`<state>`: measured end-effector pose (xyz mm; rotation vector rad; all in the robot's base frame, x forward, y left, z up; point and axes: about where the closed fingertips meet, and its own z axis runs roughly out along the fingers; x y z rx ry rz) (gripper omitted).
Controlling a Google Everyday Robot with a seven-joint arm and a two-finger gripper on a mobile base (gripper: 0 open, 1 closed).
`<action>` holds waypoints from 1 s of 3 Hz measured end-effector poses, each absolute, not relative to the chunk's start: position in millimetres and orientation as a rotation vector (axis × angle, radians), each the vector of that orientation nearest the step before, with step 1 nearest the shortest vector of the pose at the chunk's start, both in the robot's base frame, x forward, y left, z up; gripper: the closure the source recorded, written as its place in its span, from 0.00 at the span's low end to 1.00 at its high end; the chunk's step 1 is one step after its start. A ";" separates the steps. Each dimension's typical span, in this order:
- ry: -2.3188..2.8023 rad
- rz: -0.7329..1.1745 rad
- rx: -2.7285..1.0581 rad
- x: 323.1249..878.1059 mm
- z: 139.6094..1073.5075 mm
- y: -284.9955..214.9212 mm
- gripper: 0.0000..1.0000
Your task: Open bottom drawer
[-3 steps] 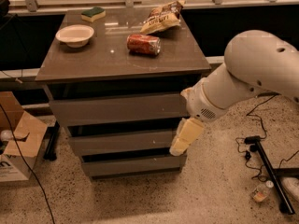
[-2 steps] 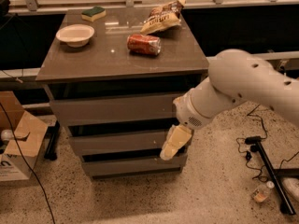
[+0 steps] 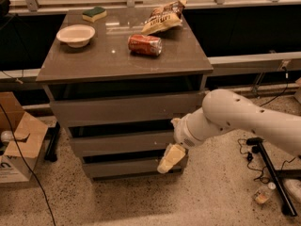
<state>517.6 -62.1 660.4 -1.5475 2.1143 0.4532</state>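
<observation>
The grey-brown cabinet [image 3: 124, 62] has three drawers. The bottom drawer [image 3: 122, 167] is the lowest, with a plain flat front and a dark gap above it; it sits about flush with the middle drawer [image 3: 120, 143]. My gripper [image 3: 170, 159] hangs from the white arm [image 3: 235, 119] at the right end of the bottom drawer's front, over its upper right corner. Its pale fingers point down and to the left.
On the cabinet top lie a white bowl [image 3: 75, 35], a green sponge [image 3: 94, 13], a red can [image 3: 145, 44] on its side and a chip bag [image 3: 163, 18]. A cardboard box [image 3: 16, 142] stands at the left. A black stand [image 3: 268, 173] and cables lie at the right.
The arm has moved left and down, bringing the gripper from beside the middle drawer's right end down to the bottom drawer's right end. The drawers look unmoved.
</observation>
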 end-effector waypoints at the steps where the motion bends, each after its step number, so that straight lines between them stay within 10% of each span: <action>1: 2.091 0.563 -1.483 528.4 603.9 -65.5 0.00; 3: 2.120 0.650 -1.484 517.4 563.4 -60.0 0.00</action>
